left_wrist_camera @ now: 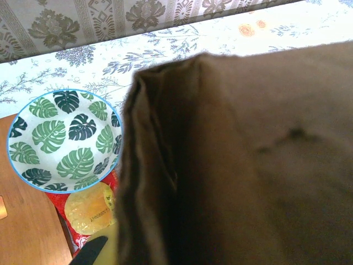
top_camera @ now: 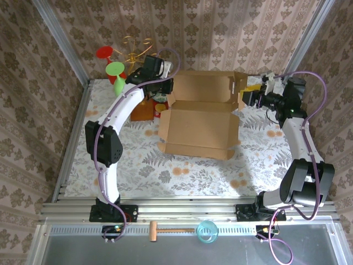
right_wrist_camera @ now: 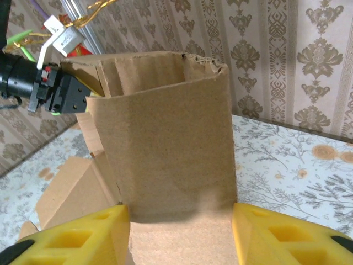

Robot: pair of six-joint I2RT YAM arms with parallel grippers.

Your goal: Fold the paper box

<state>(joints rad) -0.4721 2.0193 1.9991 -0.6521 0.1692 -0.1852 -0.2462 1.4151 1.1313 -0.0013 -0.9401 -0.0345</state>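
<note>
Box position first: large plain brown cardboard paper box (top_camera: 198, 124) sits mid table (top_camera: 182, 176), half formed, its long axis running left to right between the two arms. Left gripper (top_camera: 164, 84) is at the far-left corner, jaws closed. In the left wrist view cardboard is hard up against them, and I cannot tell if a wall is pinched. Right gripper (top_camera: 246, 95) is at the far-right end, jaws open, standing to either side of the raised end flap (right_wrist_camera: 165, 138), which faces them square on, just ahead. Key relation: each short end lies straight in front of its own arm, and the right arm is nearer the standing flap. Likely next: right jaws push that flap inward along the long axis while the left steadies.
</note>
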